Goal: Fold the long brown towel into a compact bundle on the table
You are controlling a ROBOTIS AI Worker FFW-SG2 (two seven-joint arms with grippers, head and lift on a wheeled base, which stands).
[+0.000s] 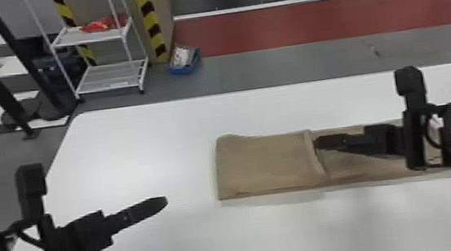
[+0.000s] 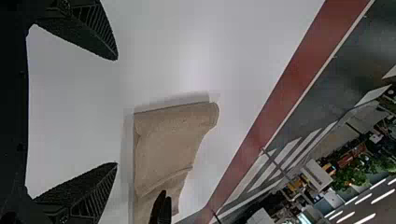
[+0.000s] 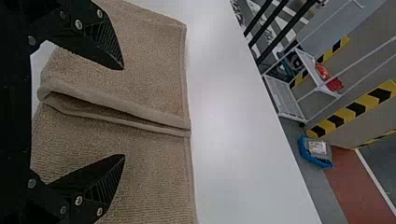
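Because the towel (image 1: 264, 163) is soft, its raised lip (image 3: 140, 111) suits a pinch

Partly folded, it runs from the middle of the worktop (image 1: 124, 147) toward its right edge, probably light and liable to sag. The right claw (image 3: 124, 112) gapes astride the lip; the left claw (image 2: 117, 111), also wide, is apart from it.

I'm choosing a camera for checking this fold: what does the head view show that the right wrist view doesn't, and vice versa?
Head view: the left gripper, above the table to the left of the towel.
Right wrist view: the right gripper with its fingers apart, and the hollow beneath the folded layer's edge.
Both: the towel, that edge running across it, the right gripper, the table, and beyond it the white rack and blue bin.
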